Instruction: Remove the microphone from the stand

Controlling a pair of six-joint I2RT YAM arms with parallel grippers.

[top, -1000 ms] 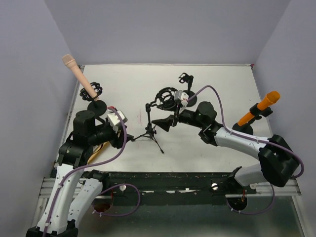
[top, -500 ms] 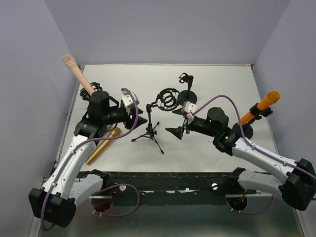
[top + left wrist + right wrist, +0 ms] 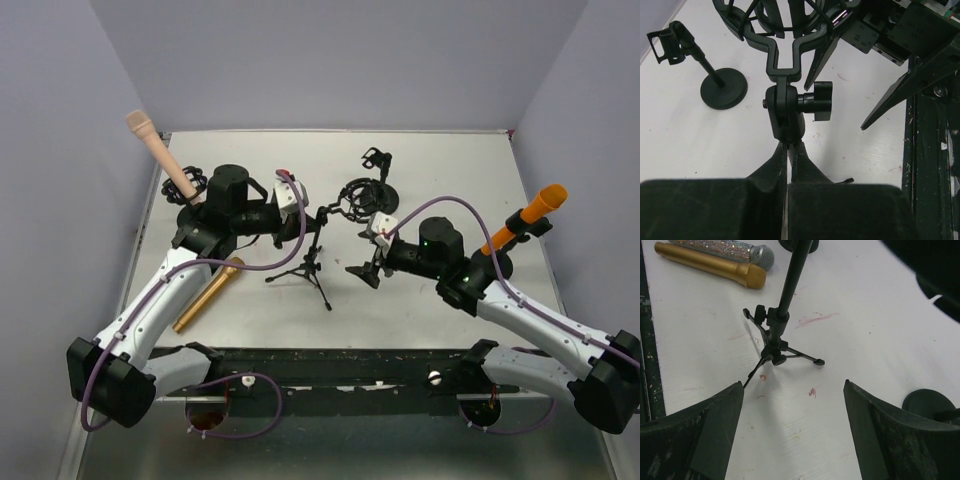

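A peach microphone (image 3: 160, 152) stands in a round-based stand (image 3: 198, 215) at the back left. An orange microphone (image 3: 535, 208) sits in a stand at the right edge. A gold microphone (image 3: 208, 295) lies flat on the table, with a silver glitter one (image 3: 725, 247) beside it. The black tripod stand (image 3: 305, 272) carries an empty shock mount (image 3: 360, 193). My left gripper (image 3: 789, 145) is shut, its tips against the underside of the tripod's swivel joint (image 3: 786, 112). My right gripper (image 3: 794, 384) hangs open over bare table to the right of the tripod's legs (image 3: 775, 357).
A small empty clip stand (image 3: 378, 162) with a round base (image 3: 723, 89) stands behind the shock mount. Grey walls close in the table on three sides. A black rail (image 3: 330, 365) runs along the near edge.
My left arm swung right from the gold microphone to the tripod's top and its jaws closed. My right gripper drew back from the shock mount toward the near side, staying open.
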